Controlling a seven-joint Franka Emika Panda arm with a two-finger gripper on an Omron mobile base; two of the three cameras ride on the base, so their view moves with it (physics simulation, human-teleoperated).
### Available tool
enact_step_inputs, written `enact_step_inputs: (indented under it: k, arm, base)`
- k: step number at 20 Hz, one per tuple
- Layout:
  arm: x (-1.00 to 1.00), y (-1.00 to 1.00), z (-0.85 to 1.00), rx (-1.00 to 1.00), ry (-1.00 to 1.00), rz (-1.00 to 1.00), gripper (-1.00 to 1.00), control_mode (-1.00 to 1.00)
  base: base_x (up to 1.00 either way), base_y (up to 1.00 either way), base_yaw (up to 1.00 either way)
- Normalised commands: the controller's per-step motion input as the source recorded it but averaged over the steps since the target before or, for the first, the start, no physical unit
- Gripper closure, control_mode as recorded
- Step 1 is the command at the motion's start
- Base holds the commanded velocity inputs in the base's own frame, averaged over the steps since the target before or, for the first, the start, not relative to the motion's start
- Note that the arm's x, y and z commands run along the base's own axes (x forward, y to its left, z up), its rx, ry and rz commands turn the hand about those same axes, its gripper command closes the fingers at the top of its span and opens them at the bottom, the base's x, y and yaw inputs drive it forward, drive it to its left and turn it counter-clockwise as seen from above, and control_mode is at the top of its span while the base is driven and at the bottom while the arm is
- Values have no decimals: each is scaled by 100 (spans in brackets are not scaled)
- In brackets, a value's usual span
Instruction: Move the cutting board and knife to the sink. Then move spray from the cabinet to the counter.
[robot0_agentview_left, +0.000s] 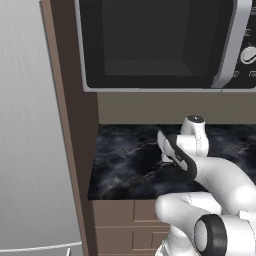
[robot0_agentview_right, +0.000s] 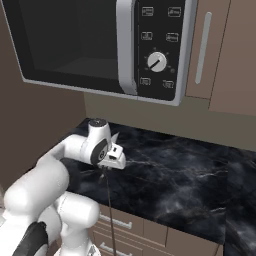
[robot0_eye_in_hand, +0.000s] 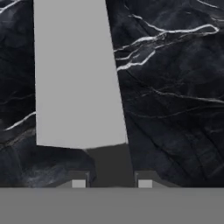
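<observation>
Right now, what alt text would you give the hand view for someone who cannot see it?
The knife is held above the black marble counter, its broad grey blade running up the frame and its dark handle between the two fingertips of the hand. The fingertips stand close on either side of the handle.

The silver-bladed, dark-handled chef's knife (robot0_eye_in_hand: 78, 74) is held above the black white-veined marble counter (robot0_agentview_left: 125, 165), below the black microwave (robot0_agentview_left: 155, 45) and above the brown drawers (robot0_agentview_right: 125, 225).

gripper (robot0_eye_in_hand: 111, 183) low, prob. clamped narrow
</observation>
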Motion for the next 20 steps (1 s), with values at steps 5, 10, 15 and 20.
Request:
enact_step_inputs:
  k: [5, 10, 15, 20]
  arm:
    - [-39, 0, 35, 0, -2, 0, 100, -100]
    - [-33, 0, 42, 0, -3, 3, 100, -100]
    - [-32, 0, 33, -2, 0, 5, 100, -100]
    - [-28, 1, 25, -6, 0, 8, 100, -100]
  base:
    - [0, 0, 0]
    - [0, 0, 0]
    - [0, 0, 0]
    - [0, 0, 0]
